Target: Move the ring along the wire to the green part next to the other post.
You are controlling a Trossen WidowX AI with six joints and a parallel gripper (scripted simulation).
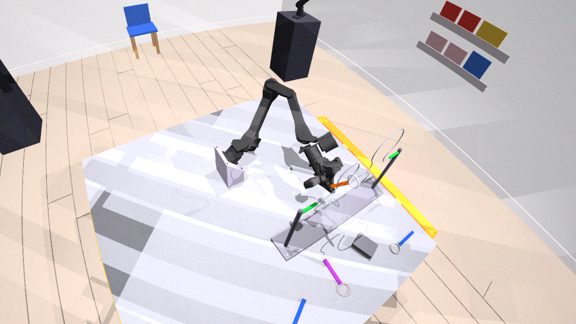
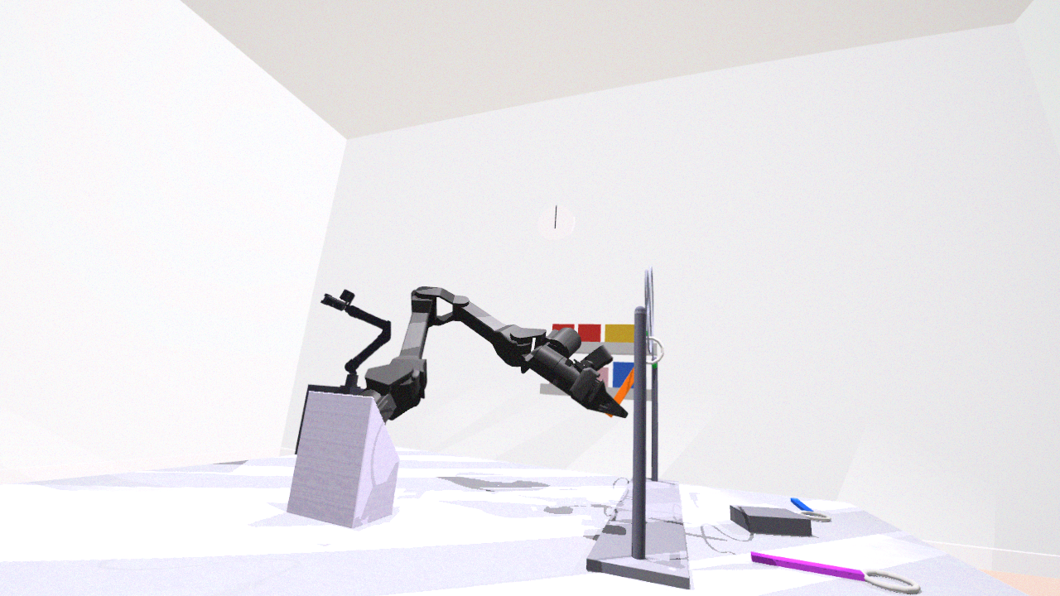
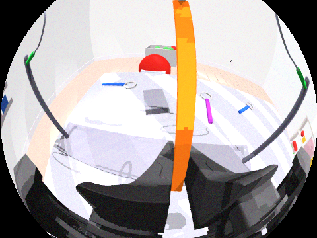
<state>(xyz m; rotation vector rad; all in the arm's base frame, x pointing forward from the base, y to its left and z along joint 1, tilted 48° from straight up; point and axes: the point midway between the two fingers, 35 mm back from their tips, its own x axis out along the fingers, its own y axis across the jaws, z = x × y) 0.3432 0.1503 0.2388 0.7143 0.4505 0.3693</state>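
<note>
My gripper (image 1: 332,188) (image 2: 621,411) (image 3: 176,145) is shut on the orange handle (image 1: 340,184) (image 2: 623,389) (image 3: 185,82), near its lower end. The handle slopes up to the pale ring (image 1: 358,184) (image 2: 662,349), which is at the grey middle stretch of wire, beside a small loop. Whether the ring touches the wire is too small to tell. One green part (image 1: 310,208) (image 3: 301,78) adjoins the near post (image 1: 293,228) (image 2: 638,444) (image 3: 281,132); the other green part (image 1: 394,154) (image 3: 30,58) adjoins the far post (image 1: 386,169) (image 3: 44,102). The ring is out of the wrist view.
The base plate (image 1: 288,250) lies under the wire. Beyond it are a dark box (image 1: 364,246) (image 2: 770,521) (image 3: 156,99), a magenta-handled ring tool (image 1: 332,272) (image 2: 807,566) (image 3: 209,110) and blue-handled ones. A yellow strip (image 1: 414,213) runs along the table's edge.
</note>
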